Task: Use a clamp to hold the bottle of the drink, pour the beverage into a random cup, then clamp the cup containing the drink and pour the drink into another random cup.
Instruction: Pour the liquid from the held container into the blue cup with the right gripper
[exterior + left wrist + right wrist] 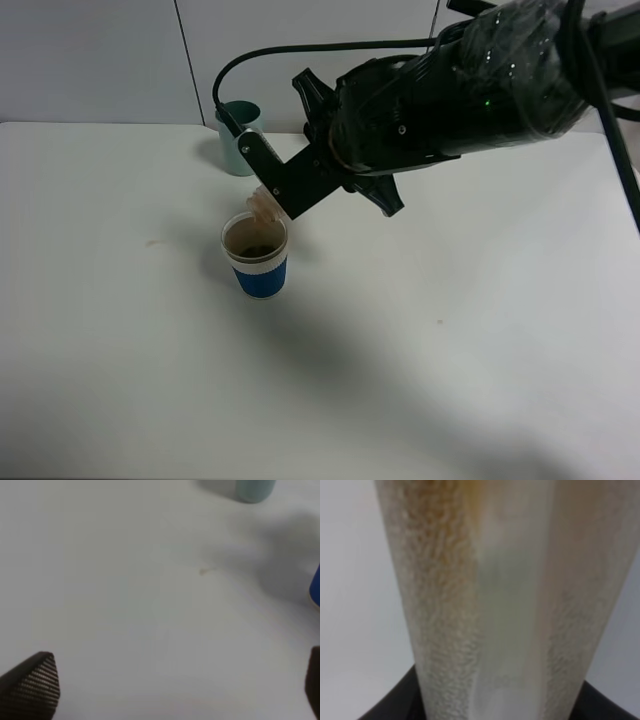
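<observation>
White tabletop [450, 350] lies before you, where your left gripper [175, 685] hangs wide open and empty, a teal cup [238, 135] stands at the back, and above the blue paper cup [256, 257] of dark drink a translucent foam-streaked container [260, 208] tips, pinched between your right gripper's [268, 180] fingers.

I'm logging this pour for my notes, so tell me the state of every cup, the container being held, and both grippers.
Blue paper cup: upright, dark drink inside.
Translucent plastic drink container: tilted, mouth over the blue paper cup, brown residue on its wall.
Teal cup: upright at the back, contents not visible.
Right gripper: shut on the container.
Left gripper: open, holding nothing.
</observation>
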`<state>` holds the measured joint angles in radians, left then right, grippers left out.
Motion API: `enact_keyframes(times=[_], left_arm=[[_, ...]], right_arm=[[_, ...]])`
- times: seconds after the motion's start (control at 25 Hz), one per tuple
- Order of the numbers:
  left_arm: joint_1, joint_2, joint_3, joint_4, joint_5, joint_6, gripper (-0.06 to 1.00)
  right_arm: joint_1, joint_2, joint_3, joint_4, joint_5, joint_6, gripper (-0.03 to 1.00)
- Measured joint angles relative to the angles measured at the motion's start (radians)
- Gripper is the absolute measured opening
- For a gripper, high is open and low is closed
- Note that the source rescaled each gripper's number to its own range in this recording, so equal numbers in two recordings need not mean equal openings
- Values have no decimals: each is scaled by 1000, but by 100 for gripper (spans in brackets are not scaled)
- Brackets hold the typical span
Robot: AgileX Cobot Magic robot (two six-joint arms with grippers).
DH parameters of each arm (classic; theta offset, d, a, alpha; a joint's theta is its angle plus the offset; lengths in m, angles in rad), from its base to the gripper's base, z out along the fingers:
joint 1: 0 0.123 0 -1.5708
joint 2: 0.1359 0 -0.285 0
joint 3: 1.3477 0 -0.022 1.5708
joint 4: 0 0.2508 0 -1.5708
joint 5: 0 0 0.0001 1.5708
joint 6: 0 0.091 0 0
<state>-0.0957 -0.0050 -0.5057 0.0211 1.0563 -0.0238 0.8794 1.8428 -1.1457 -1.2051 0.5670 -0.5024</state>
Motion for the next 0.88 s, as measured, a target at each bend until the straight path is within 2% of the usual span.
enact_keyframes(times=[0.44,0.88], left_arm=[[0,0,0,0,0,0,100],[0,0,0,0,0,0,100]], right_arm=[[4,0,-15,-22,-3,-1,2],[16,0,-15,-51,-9,-52,2]])
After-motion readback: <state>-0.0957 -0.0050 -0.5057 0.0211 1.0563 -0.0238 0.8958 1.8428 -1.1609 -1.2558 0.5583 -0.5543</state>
